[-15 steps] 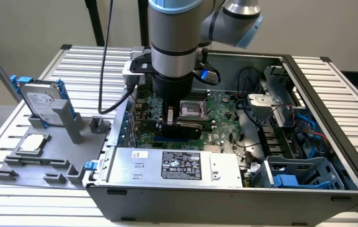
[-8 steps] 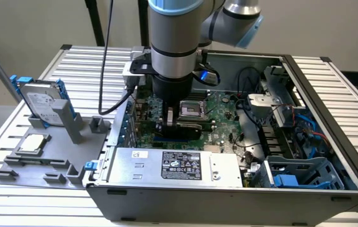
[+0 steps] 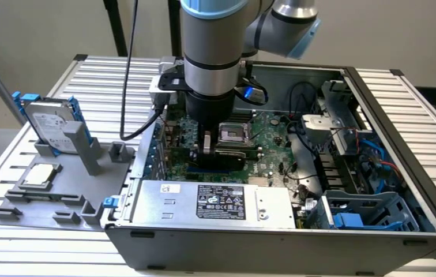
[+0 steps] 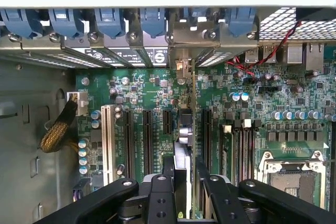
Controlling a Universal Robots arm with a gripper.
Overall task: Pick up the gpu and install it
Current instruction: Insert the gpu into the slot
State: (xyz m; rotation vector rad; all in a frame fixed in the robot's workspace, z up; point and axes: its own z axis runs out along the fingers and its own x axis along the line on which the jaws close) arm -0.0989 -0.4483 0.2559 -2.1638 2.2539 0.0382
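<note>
Your gripper (image 4: 185,195) pinches the gpu (image 4: 193,129) edge-on, standing upright among the slots (image 4: 147,140) of the motherboard (image 4: 262,103) inside the computer case (image 3: 402,144), bracket end toward 12 o'clock. A slight tilt risks missing the slot and bending contacts.

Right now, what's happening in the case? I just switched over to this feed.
The arm has its gripper down inside the open computer case, over the motherboard. It is shut on the gpu, held on edge among the expansion slots, bracket end toward the rear slot openings. Whether the card is fully seated cannot be told. Outside the case, a hard drive stands in the grey fixture.
</note>
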